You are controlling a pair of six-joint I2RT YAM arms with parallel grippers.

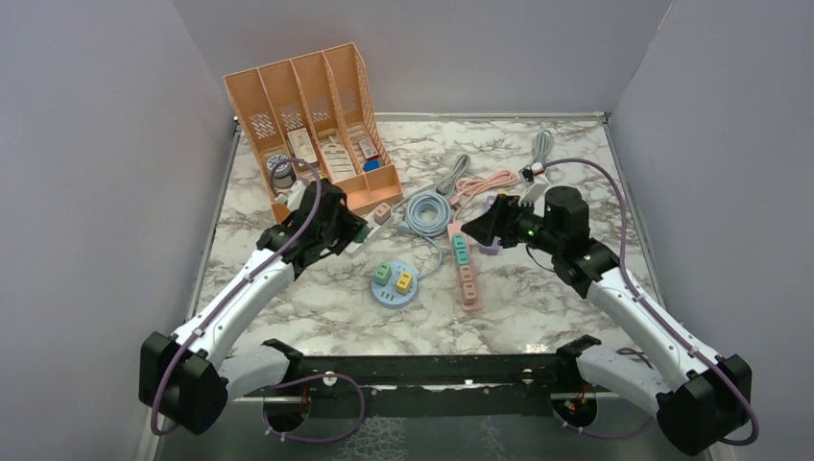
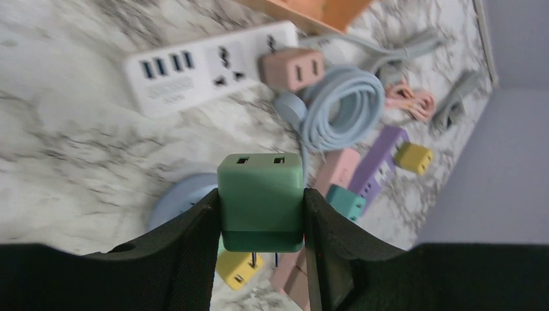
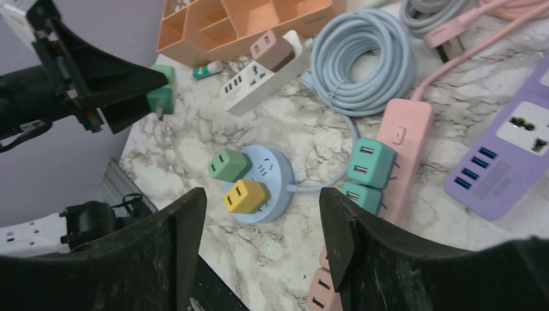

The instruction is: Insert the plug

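My left gripper is shut on a green two-prong plug, held in the air with its prongs pointing down. From the right wrist view the same plug hangs left of the white power strip. Below it lies a round blue socket hub with a green plug and a yellow plug seated in it. My right gripper is open and holds nothing, hovering above the back end of the pink power strip.
An orange desk organizer stands at the back left. A coiled light blue cable, a pink cable and grey cables lie behind the strips. A purple power strip sits at the right. Two teal plugs occupy the pink strip.
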